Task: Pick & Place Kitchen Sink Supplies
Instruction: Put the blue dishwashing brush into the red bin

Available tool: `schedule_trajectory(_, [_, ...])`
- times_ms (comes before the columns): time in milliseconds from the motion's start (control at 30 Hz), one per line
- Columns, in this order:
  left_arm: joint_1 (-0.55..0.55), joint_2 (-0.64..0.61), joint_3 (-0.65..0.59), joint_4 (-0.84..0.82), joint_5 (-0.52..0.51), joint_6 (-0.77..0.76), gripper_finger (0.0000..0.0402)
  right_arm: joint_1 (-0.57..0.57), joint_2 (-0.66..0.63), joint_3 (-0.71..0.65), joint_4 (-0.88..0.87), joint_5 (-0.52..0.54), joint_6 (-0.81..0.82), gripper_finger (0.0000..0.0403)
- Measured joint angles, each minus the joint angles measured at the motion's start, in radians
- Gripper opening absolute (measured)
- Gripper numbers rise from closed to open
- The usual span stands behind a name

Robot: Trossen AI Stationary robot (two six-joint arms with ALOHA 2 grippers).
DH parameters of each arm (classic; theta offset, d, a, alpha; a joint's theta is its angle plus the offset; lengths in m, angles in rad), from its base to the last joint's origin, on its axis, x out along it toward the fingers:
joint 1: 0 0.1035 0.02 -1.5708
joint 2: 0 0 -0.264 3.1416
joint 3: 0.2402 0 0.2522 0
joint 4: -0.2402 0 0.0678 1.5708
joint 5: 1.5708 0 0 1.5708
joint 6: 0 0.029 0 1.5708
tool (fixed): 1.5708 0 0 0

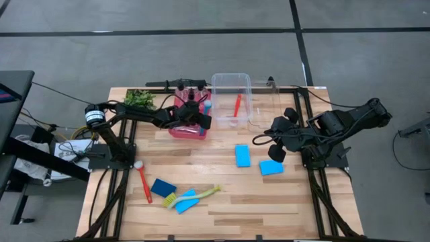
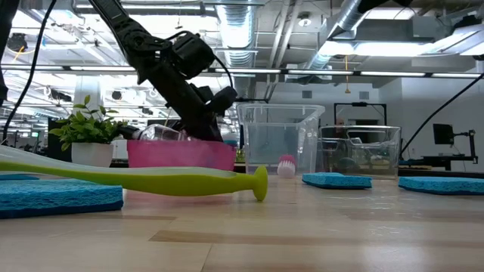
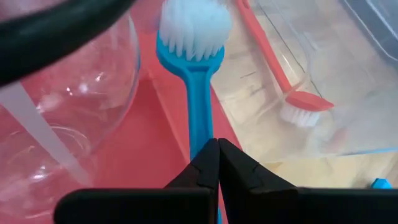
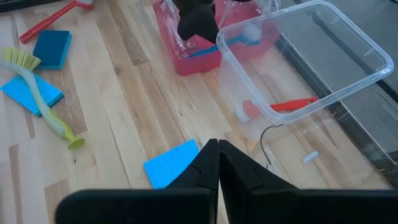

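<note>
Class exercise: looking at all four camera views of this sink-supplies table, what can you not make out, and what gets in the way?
- Blue brush: handle end hidden behind the shut left gripper, left wrist view.
- Red tray: contents covered by the left arm, high view.
- Right gripper: shut above the table; its tips merge with the dark arm in the high view.

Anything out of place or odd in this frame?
Mildly: the blue brush under the shut left tool lies across the red tray's edge, its bristles poking toward the clear bin. Nothing looks spilled or damaged.
</note>
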Motion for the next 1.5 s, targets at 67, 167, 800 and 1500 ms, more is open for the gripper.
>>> schedule_trajectory(67, [-0.003, -0.001, 0.001, 0.0, 0.0, 0.0, 0.0003, 0.0, 0.0, 0.0, 0.0, 0.0, 0.0, 0.0001])
schedule_trajectory(167, [-0.009, -0.002, 0.001, 0.0, -0.001, 0.0, 0.0003, 0.0, 0.0, 0.0, 0.002, 0.0, 0.002, 0.0001])
schedule_trajectory(800, [-0.014, -0.162, 0.002, -0.121, -0.057, 0.078, 0.0003, 0.0, 0.0, 0.0, 0.018, -0.001, 0.001, 0.0001])
schedule_trajectory(1500, [-0.013, -0.039, 0.002, -0.054, 0.049, 0.043, 0.0144, 0.0, 0.0, 0.0, 0.022, -0.022, -0.012, 0.0001])
